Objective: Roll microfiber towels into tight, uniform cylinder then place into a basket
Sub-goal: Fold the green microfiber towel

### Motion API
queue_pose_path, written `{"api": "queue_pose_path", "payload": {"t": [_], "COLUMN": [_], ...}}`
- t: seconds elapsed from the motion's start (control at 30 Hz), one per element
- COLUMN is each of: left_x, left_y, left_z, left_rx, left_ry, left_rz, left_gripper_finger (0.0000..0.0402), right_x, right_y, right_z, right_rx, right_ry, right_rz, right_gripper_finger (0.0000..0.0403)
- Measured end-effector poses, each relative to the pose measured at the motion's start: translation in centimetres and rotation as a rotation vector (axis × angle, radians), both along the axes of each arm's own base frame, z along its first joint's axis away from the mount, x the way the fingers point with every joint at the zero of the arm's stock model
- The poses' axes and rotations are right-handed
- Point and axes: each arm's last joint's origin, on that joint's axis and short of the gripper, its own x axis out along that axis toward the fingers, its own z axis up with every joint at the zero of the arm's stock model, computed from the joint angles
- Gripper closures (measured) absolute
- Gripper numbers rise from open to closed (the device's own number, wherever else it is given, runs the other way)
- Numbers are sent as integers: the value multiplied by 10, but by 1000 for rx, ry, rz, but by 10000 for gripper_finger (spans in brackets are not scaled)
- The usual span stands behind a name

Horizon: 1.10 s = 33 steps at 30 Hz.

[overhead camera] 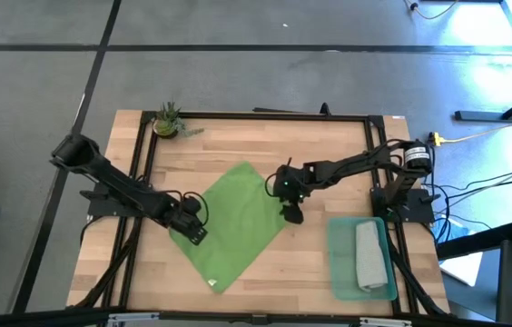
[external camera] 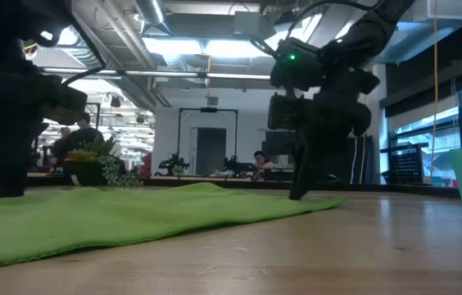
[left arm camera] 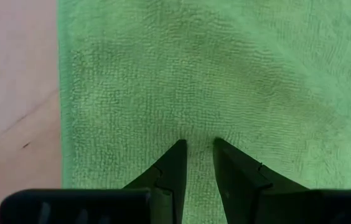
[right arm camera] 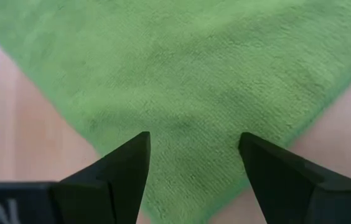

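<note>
The bright green towel (overhead camera: 238, 222) lies spread flat on the table, turned like a diamond; it also shows in the low view (external camera: 133, 217). My left gripper (overhead camera: 192, 227) is down on it just inside its left corner, its fingers nearly together (left arm camera: 198, 144). My right gripper (overhead camera: 290, 213) is open, and its fingers stand either side of the towel's right corner (right arm camera: 194, 174). The grey towel (overhead camera: 371, 256) lies rolled in the teal basket (overhead camera: 339, 263) at the front right. My left gripper comes from above, pointing down, and its fingertips (left arm camera: 178, 152) are slightly apart over the green towel's smooth top (left arm camera: 198, 134), a little in from its edge (left arm camera: 60, 124). The towel stays flat on the table. My right gripper's fingertips reach down to the towel; I cannot tell whether they touch it.
A small potted plant (overhead camera: 167, 121) stands at the table's far left corner. A black frame (overhead camera: 256, 116) runs around the work area. Bare wood lies in front of the towel and between the towel and the basket.
</note>
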Motion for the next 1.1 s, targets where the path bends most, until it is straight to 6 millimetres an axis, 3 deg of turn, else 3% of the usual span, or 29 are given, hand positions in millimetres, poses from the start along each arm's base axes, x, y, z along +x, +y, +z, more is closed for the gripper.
{"api": "queue_pose_path", "payload": {"t": [0.2,0.5,0.7,0.83,0.93,1.1], "left_x": [8,18,15,11,7,5], "left_y": [-5,-10,-7,-6,-6,-5], "left_z": [-2,3,14,15,12,6], "left_rx": [-50,-118,-105,-80,-35,-2], "left_ry": [-55,-166,-211,-206,-161,-116], "left_rz": [-8,-15,10,24,22,20], "left_gripper_finger": [326,326,326,326,326,326], "right_x": [-1,-1,-1,-4,-6,-5], "right_y": [-6,-35,-38,-29,-23,-20], "right_z": [-1,2,40,55,48,20], "right_rx": [-92,-281,-251,-110,-27,-54], "right_ry": [-3,8,-24,-69,-49,31], "right_rz": [-52,-249,-221,-139,-84,-84], "right_gripper_finger": [152,152,152,152,152,152]}}
